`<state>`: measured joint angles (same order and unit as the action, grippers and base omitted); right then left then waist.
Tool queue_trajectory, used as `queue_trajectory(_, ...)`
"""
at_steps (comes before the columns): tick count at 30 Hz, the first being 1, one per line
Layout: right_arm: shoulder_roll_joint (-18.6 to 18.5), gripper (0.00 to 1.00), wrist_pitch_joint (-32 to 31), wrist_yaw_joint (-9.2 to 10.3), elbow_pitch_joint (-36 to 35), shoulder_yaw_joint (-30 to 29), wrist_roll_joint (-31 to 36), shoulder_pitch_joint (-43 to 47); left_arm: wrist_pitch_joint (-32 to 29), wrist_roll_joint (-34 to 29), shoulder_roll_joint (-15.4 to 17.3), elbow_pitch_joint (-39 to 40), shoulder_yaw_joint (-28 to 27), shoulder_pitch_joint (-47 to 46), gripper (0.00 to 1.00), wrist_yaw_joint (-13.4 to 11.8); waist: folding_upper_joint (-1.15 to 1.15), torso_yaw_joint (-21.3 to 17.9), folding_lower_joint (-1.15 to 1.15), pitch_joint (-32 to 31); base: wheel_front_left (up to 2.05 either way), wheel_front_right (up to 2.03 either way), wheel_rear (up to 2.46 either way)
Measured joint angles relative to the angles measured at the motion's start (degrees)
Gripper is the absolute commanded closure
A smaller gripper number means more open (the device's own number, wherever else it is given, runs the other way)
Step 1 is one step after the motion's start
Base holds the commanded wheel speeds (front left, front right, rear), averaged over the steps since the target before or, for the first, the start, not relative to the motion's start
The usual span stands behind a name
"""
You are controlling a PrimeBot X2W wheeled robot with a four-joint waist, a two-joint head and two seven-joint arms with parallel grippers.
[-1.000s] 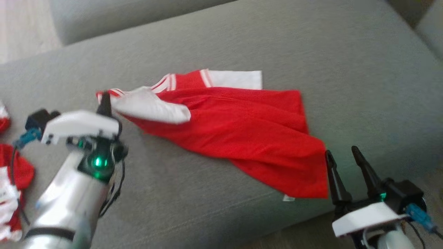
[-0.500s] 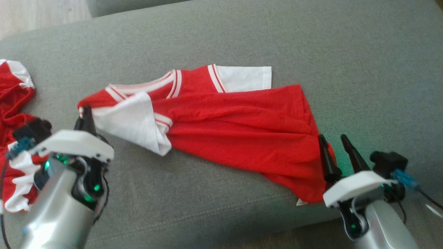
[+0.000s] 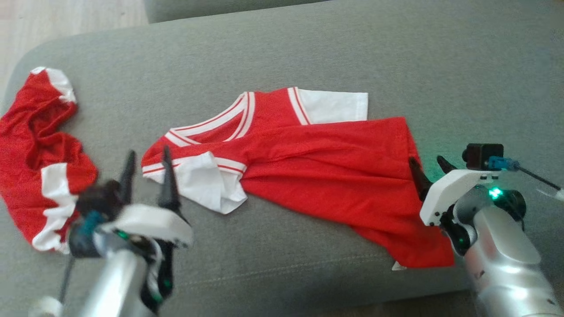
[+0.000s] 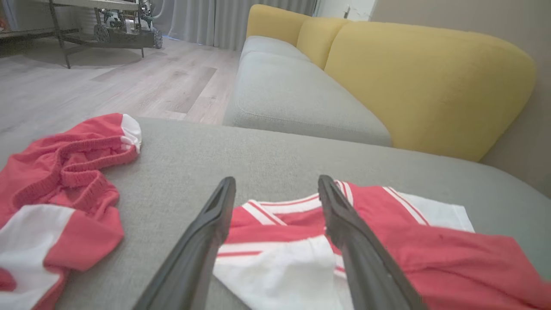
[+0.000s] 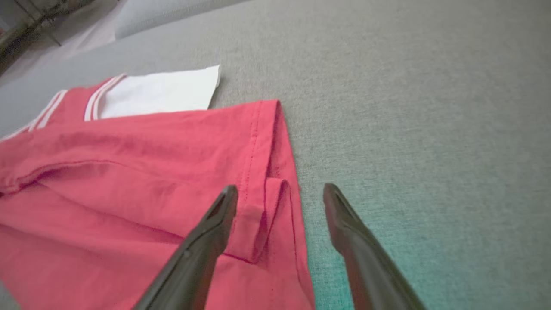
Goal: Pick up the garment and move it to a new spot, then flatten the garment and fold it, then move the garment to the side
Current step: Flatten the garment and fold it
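here, two red garments: shirt (image 3: 335,176), shorts (image 3: 31,132); one grey cushion (image 3: 308,53)

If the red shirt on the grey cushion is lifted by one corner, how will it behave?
Probably floppy: the red shirt lies in soft wrinkles, its white sleeve folded over itself. Likely thin and light, since the hem curls into a small flap. Lifted by one corner, it would probably drape and bunch.

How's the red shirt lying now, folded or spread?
Spread but rumpled: the red shirt lies full length on the cushion, near white sleeve bunched, hem edge turned over.
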<state>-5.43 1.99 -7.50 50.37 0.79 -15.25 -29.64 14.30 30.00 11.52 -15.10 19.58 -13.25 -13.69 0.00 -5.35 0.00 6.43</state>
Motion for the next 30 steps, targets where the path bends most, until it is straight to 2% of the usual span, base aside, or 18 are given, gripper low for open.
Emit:
queue_trajectory(3, -0.6, 0.0, -0.7, 0.0, 3.4, -0.5, 2.9, -1.7, 0.0, -4.6, -1.9, 2.7, 0.5, 3.9, 0.0, 0.0, 0.0, 1.2, 0.0, 0.1, 0.0, 0.0, 0.0)
queue_trajectory(7, -0.6, 0.0, 0.3, 0.0, 6.8, 0.4, 7.3, -3.8, 0.0, -7.7, -3.8, 4.5, 0.6, 6.4, 0.0, 0.2, 0.0, 2.5, 0.0, 0.3, 0.0, 0.0, 0.0)
queue_trajectory(10, -0.5, 0.0, 1.3, 0.0, 9.0, 1.5, 10.7, -5.1, 0.0, -8.8, -4.8, 5.0, 0.4, 7.2, 0.0, 1.2, 0.0, 3.1, 0.0, 0.4, 0.0, 0.0, 0.0)
queue_trajectory(17, -0.2, 0.0, 2.1, 0.0, 14.1, 0.9, 13.8, -6.2, 0.0, -10.3, -5.8, 4.8, -0.5, 8.2, 0.0, 2.6, 0.0, 3.8, 0.0, 0.4, 0.0, 0.0, 0.0)
queue_trajectory(20, 0.0, 0.08, 3.0, 0.0, 15.4, 0.6, 14.6, -7.2, 0.0, -11.1, -6.2, 4.8, -1.2, 8.2, 0.0, 3.1, 0.0, 4.0, 0.0, 0.4, 0.0, 0.0, 0.0)
queue_trajectory(21, 0.1, 0.14, 3.5, 0.0, 15.6, 0.6, 15.3, -7.5, 0.0, -11.4, -6.3, 4.8, -1.4, 8.2, 0.0, 3.1, 0.0, 4.1, 0.0, 0.4, 0.0, 0.0, 0.0)
queue_trajectory(22, 0.1, 0.29, 3.8, 0.0, 15.9, 0.5, 15.8, -7.8, 0.0, -11.7, -6.3, 4.6, -1.5, 8.2, 0.0, 3.2, 0.0, 4.1, 0.0, 0.5, 0.0, 0.0, 0.0)
queue_trajectory(25, 0.2, 1.0, 4.4, 0.0, 17.1, 0.4, 16.3, -8.5, 0.0, -11.8, -6.5, 4.1, -1.6, 8.2, 0.0, 3.7, 0.0, 4.0, 0.0, 0.7, 0.0, 0.0, 0.0)
queue_trajectory(30, 0.2, 1.0, 6.3, 0.0, 17.9, 0.0, 18.2, -8.9, 0.0, -12.3, -7.0, 3.7, -2.0, 8.2, 0.0, 4.2, 0.0, 3.8, 0.0, 0.3, 0.0, 0.0, 0.0)
